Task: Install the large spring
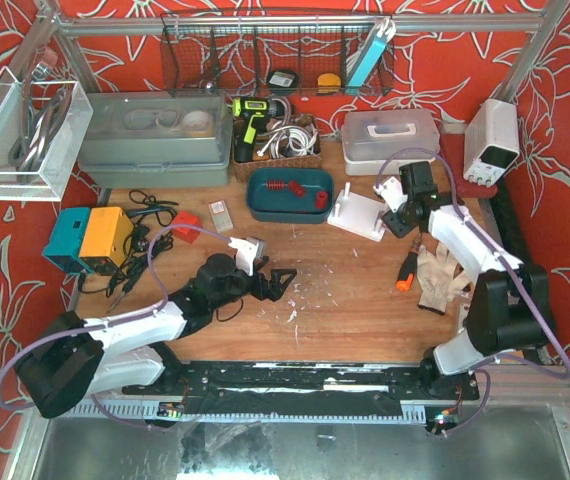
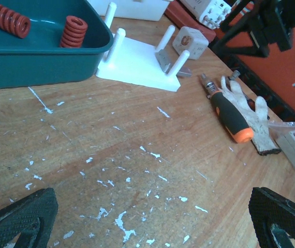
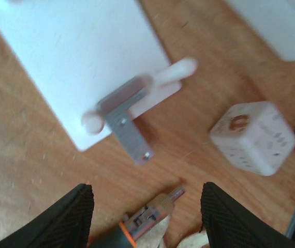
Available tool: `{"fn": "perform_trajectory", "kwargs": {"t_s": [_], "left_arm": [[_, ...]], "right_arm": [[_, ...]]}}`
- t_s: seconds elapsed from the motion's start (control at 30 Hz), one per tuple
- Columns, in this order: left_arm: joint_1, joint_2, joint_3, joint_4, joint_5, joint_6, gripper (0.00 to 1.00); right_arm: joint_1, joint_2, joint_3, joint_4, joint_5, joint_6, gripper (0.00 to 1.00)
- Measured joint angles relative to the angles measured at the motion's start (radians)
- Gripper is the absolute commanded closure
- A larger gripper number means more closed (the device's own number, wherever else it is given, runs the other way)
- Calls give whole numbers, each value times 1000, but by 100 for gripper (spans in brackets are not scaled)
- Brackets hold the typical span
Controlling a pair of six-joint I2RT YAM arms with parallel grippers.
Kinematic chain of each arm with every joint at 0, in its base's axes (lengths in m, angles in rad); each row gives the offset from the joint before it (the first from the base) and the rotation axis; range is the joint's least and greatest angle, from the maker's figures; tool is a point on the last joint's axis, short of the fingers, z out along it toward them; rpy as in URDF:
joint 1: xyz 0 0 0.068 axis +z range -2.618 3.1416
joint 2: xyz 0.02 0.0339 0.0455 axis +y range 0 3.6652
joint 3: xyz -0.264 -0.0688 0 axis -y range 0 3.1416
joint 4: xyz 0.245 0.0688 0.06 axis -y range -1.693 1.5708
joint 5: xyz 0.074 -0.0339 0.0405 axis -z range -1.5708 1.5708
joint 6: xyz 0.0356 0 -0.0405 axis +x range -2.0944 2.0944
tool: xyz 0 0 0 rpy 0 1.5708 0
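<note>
Both sets of jaws open, nothing held.
Left gripper (image 2: 152,219) spread wide over the table (image 2: 111,155); right gripper (image 3: 147,194) half open above the white base (image 3: 75,46), touching nothing.

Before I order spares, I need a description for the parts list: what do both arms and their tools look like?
The left arm and right arm have white shell links between black joints. A pale lilac cable loops loosely along each. The left tool and right tool are black, each carrying a small white block; their fingers are broad, black and finely textured.
</note>
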Motion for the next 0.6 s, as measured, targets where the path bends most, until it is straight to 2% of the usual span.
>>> {"fn": "perform_trajectory", "kwargs": {"t_s": [0.2, 0.4, 0.6], "left_arm": [[-2, -25, -6, 6, -7, 0, 0], [-2, -33, -20, 12, -25, 0, 0], [-2, -23, -20, 24, -33, 0, 0]], "right_arm": [[-91, 93, 51, -127, -156, -204, 40], [-170, 165, 82, -150, -329, -348, 44], [-210, 243, 123, -152, -404, -436, 46]]}}
